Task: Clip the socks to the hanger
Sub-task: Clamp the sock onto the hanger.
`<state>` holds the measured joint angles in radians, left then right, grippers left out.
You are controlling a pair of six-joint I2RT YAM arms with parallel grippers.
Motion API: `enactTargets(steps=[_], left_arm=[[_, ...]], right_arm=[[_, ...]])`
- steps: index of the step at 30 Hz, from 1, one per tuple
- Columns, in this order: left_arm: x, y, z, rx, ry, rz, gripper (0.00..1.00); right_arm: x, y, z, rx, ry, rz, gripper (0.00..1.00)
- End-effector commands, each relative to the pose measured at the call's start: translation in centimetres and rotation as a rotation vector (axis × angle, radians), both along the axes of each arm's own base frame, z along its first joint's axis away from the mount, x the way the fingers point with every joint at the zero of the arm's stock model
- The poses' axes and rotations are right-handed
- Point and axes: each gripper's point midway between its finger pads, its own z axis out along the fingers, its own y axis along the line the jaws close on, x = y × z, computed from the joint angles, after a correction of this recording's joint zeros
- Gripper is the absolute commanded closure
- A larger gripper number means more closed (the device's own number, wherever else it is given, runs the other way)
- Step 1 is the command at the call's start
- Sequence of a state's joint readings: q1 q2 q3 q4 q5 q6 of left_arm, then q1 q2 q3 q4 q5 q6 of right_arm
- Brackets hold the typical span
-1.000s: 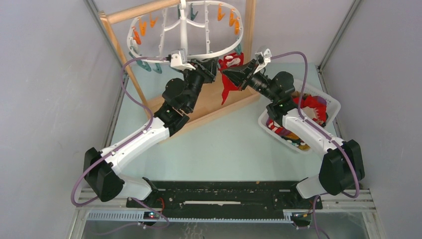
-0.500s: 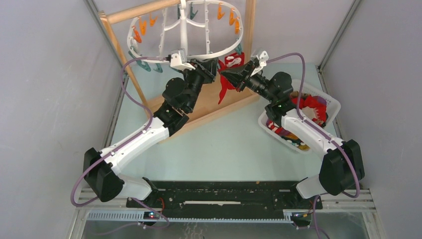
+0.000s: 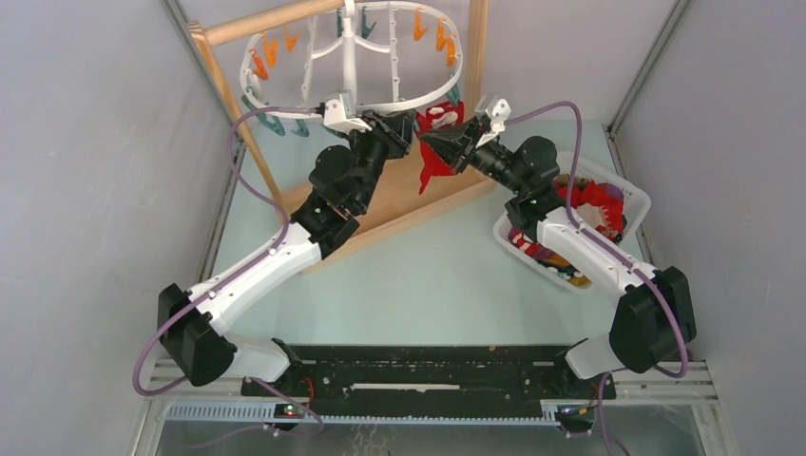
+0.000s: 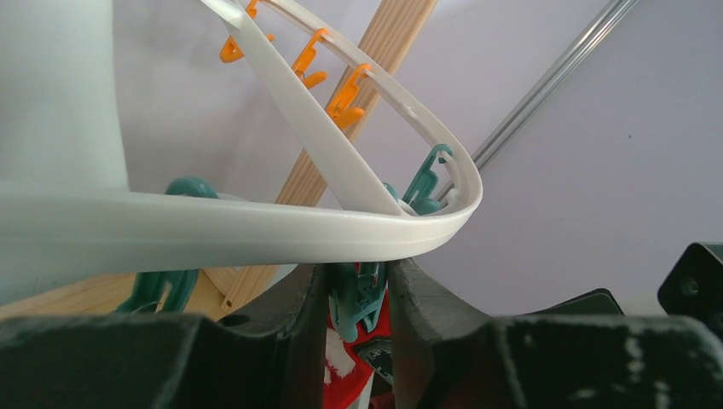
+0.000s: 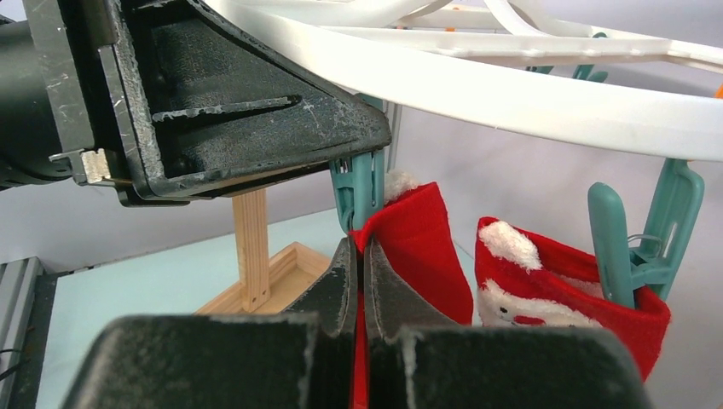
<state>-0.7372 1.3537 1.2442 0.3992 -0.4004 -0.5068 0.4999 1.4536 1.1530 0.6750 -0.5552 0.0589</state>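
Sock (image 5: 422,247), red, soft, with a white fluffy cuff: pinched in the closed right claw (image 5: 358,264), edge raised to a teal peg (image 5: 358,183) under the hanger (image 5: 511,94) rim. Left claw (image 4: 358,285) clamped on that peg, presumably to hold it gaping. Second sock (image 5: 554,298) already pegged just beside.

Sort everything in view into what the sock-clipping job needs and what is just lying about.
In the job: white plastic oval hanger; teal plastic clothespin in the left claw; red fabric sock in the right claw; red sock with white trim, already clipped; white plastic basket of socks.
Lying about: wooden stand with tray base; purple cables; idle orange clothespins.
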Motion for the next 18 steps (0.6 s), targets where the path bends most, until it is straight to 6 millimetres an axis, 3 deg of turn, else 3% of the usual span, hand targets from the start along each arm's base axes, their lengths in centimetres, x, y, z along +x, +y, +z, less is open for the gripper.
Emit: enactTargets(steps=[1, 5, 10, 18], left_arm=[[-0.8, 1.8, 3.8, -0.07, -0.04, 0.033, 0.89], [-0.8, 2.0, 3.7, -0.069, -0.035, 0.042, 0.89], [-0.9, 1.8, 3.9, -0.072, -0.039, 0.034, 0.96], [-0.8, 1.5, 4.1, -0.06, -0.04, 0.024, 0.96]], right_arm=[[-1.0, 0.1, 3.9, 0.034, -0.138, -0.002, 1.0], [-1.6, 0.4, 4.1, 0.016, -0.176, 0.004, 1.0], [-0.9, -0.3, 4.4, 0.02, -0.179, -0.042, 1.0], [-0.8, 0.0, 5.3, 0.034, -0.186, -0.05, 1.0]])
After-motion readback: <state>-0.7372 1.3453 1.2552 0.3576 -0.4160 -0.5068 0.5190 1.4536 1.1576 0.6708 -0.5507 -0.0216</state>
